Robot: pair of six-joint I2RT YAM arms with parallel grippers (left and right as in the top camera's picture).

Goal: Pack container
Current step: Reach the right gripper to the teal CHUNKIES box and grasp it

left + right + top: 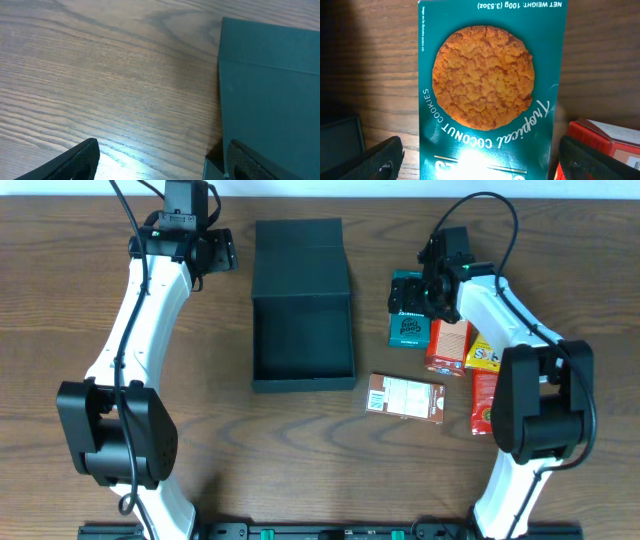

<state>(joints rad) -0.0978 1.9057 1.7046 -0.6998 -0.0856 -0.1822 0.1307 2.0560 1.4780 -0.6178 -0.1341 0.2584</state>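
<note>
Hovering with jaws spread wide, the right gripper (482, 162) straddles the green cookie carton (490, 75) right of centre; it should drop squarely, pinching the long sides. The container (303, 335) sits open mid-frame, the left gripper (218, 252) spread too, upper left.

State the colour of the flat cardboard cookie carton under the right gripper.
Teal carton, golden-brown cookie pictured; right wrist view shows best.

Wide-apart claw fingers (375, 161) flank teal cookie carton (492, 90); red box (601, 137) beside.
</note>
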